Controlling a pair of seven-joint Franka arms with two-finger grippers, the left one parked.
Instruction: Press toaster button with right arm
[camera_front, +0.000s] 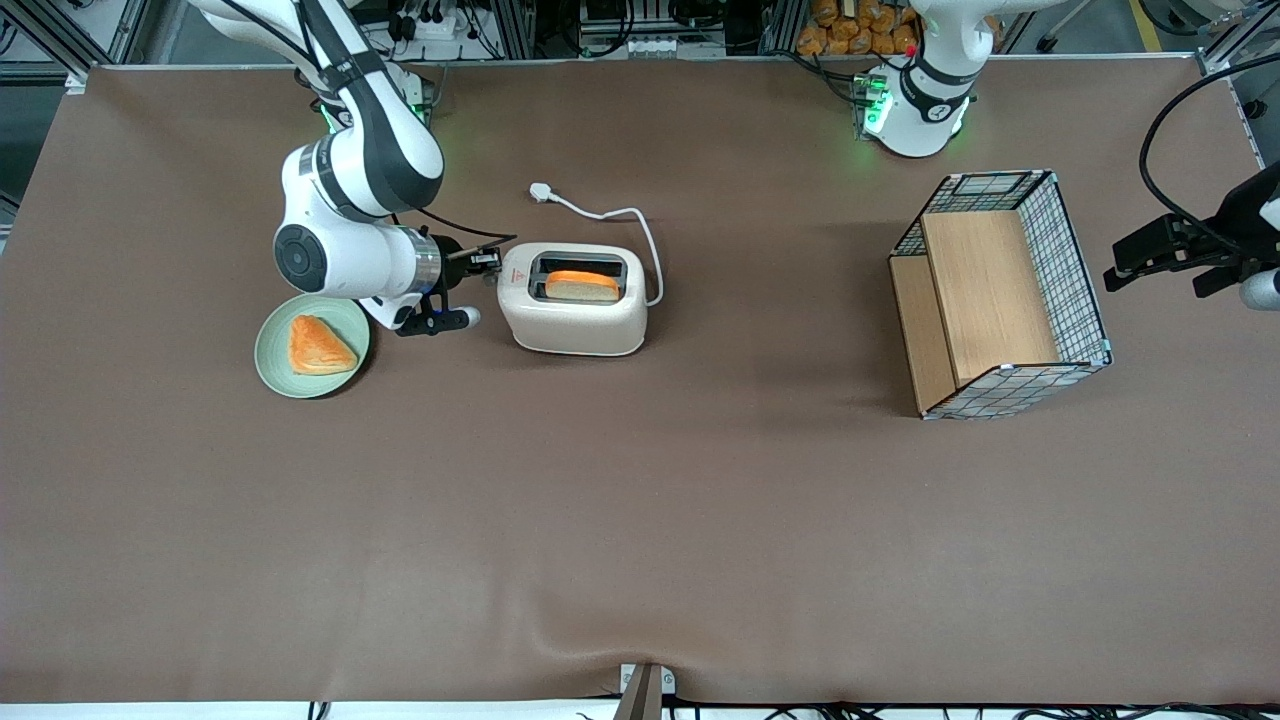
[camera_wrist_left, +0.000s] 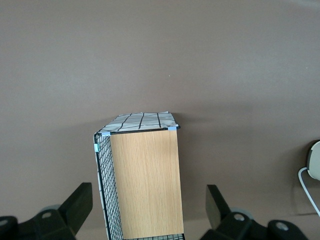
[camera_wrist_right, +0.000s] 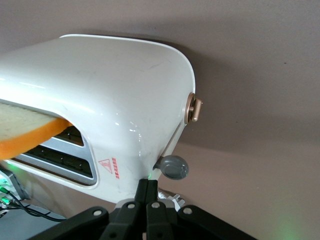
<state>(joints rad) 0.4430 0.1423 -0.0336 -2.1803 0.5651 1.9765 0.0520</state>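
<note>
The toaster (camera_front: 573, 298) sits on the table (camera_front: 640, 520) toward the working arm's end, with a slice of bread (camera_front: 582, 286) standing in its slot and its cord (camera_front: 640, 240) trailing away from the front camera. The right arm (camera_front: 360, 200) reaches in from the side, and its gripper (camera_front: 487, 262), slanting steeply down, is pressed up to the end of the toaster that bears the red mark (camera_wrist_right: 111, 167). In the wrist view the two fingers (camera_wrist_right: 146, 192) lie flat together with nothing between them, their tips right at the edge of the casing. The button (camera_wrist_right: 172, 167), a small grey tab, juts from that end just beside the fingertips, and whether they touch it yet cannot be told. A good press likely means landing the closed tips squarely on top of the tab and then pushing it along its slot in one steady stroke, keeping the force in line so the toaster does not slide or tip. A plate (camera_front: 275, 370) with a pastry (camera_front: 318, 346) lies just beside the wrist, so the elbow should stay clear of it.
</note>
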